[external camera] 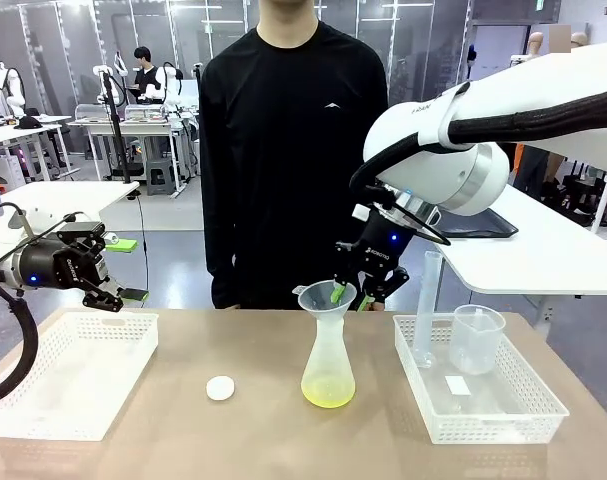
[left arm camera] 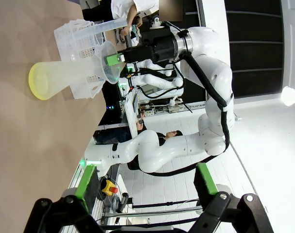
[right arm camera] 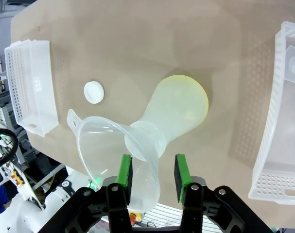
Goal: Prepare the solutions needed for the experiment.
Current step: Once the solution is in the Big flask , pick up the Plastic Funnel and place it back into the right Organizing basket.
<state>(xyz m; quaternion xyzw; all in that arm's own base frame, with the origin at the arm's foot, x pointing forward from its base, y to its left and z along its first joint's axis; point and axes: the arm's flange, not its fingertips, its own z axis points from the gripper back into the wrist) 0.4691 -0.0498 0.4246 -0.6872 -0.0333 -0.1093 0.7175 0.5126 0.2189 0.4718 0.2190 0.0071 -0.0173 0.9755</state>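
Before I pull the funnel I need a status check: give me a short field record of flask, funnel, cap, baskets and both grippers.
flask: upright mid-table, funnel seated in its neck
liquid: thin yellow-green layer at flask bottom
cap: on the table left of flask, apart from it
right gripper: jaws astride funnel rim, not yet clamped
left gripper: open, above left basket
right basket: holds cylinder and beaker
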